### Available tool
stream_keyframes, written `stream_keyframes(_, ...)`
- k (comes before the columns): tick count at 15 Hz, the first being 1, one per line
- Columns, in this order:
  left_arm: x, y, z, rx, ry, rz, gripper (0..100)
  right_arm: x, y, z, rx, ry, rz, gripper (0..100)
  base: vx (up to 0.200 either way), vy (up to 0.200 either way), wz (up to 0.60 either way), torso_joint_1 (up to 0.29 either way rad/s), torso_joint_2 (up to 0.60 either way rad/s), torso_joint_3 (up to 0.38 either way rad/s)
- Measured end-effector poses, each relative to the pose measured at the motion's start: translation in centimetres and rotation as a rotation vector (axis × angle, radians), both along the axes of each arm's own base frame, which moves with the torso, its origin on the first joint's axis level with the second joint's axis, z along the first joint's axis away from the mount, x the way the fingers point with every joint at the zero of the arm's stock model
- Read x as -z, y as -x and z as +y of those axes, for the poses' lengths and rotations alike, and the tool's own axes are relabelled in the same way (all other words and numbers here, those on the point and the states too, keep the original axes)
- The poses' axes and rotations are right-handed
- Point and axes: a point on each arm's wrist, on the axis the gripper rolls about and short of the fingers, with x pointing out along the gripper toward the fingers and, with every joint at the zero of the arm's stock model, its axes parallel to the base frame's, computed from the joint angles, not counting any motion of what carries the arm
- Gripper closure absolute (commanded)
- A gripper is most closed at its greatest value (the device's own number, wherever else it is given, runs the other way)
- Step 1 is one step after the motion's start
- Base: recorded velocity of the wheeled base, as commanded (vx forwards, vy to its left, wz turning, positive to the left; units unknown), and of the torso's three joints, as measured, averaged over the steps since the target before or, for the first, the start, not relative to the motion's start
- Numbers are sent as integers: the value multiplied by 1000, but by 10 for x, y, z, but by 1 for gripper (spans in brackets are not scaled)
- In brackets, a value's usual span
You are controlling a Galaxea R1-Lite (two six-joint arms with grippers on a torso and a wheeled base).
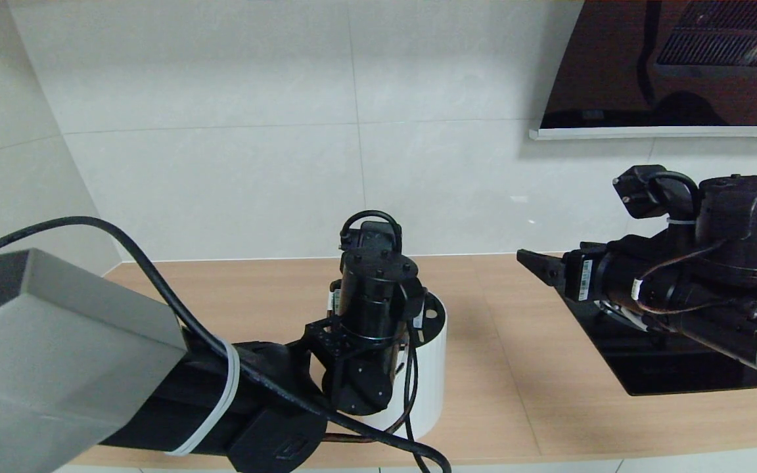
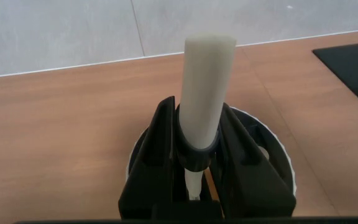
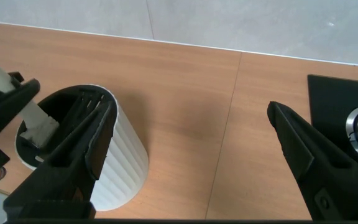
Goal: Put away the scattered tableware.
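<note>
1. Left gripper [image 2: 196,127], at lower centre of the left wrist view, had its jaws clamped on the white-handled utensil [image 2: 209,81], gripping it at the dark collar below the pale round handle.
2. That utensil stood nearly upright, its handle pointing up and its lower end already down inside the mouth of the white ribbed holder [image 1: 428,368], which stood near the centre of the head view on the front part of the counter.
3. Some dark, slender pieces leaned inside the holder; what they were could not be told.
4. By my judgement this item was almost put away: what remained was to release it so that it dropped into the holder, and then to draw the arm up and off.
5. Light wood-grain counter [image 1: 253,295] ran across the middle of the head view, meeting a wall of large pale tiles [image 1: 221,131] behind.
6. Right gripper [image 3: 188,109] hung above the counter, right of the holder, with its jaws wide apart and nothing between them.
7. At lower right lay a black glass cooktop [image 1: 648,368] set into the counter, and at upper right a dark, glossy range hood [image 1: 648,66] was mounted on the wall.
</note>
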Motion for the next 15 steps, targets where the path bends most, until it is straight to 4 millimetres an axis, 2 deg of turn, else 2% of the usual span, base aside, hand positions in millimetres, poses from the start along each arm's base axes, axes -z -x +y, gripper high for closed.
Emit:
stream_keyframes(5, 1, 0, 0, -2, -1, 0, 100, 1, -1, 0, 0, 2, 3, 0, 0, 0, 0, 0, 0, 0)
stream_keyframes(6, 0, 0, 0, -5, -1, 0, 0, 1, -1, 1, 0, 2, 3, 0, 0, 0, 0, 0, 0, 0)
stream_keyframes(15, -1, 0, 0, -8, 2, -5, 0, 1, 0, 1, -2, 3, 3, 0, 0, 0, 0, 0, 0, 0)
